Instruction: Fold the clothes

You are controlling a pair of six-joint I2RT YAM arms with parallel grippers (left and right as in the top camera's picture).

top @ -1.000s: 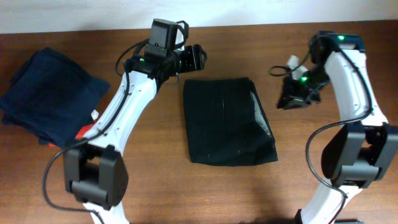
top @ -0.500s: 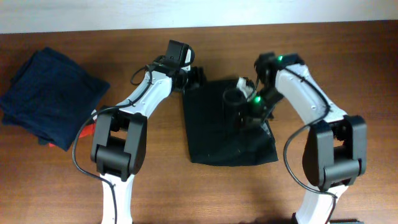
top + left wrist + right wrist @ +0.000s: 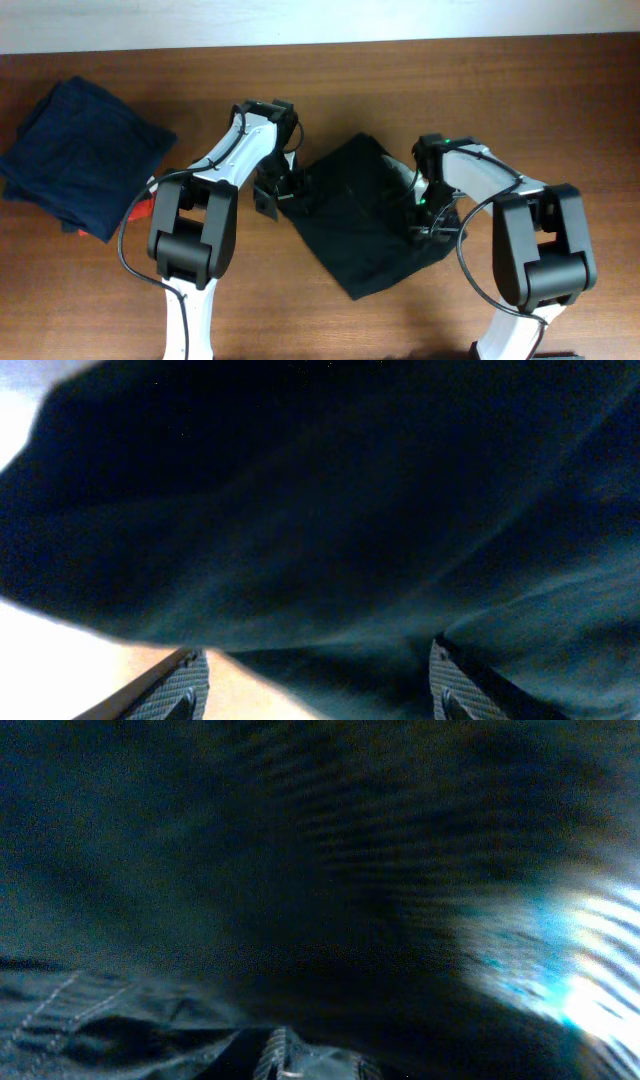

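Since half a second ago, the black soft fabric garment (image 3: 360, 215) has swung from a squared-up rectangle into a skewed diamond on the brown wooden desk (image 3: 560, 90). One corner points to the far edge and another toward the robot. Both arms have shifted with it.

The left end effector (image 3: 272, 192) has moved from the garment's far-left corner to its left-hand corner and sits at the cloth's edge. In the left wrist view its two fingers (image 3: 180, 695) stand well apart at the bottom of the frame. Dark cloth fills nearly everything above them, and a fold runs down into the gap. The jaws are spread wide and do not pinch the cloth. A strip of bare desk shows at lower left.

The right end effector (image 3: 425, 215) has slid outward and now lies low on the garment's right side, touching the fabric. The right wrist view is blurred: dark ribbed cloth fills it, with a bright bluish glare at the right and some stitched seam at lower left. Only the tips of both fingers show at the bottom, a small gap apart, so I cannot tell whether they hold anything.

Well apart to the left, a navy folded fabric garment (image 3: 80, 155) rests on the desk, with a small red object (image 3: 140, 210) peeking out at its near edge.
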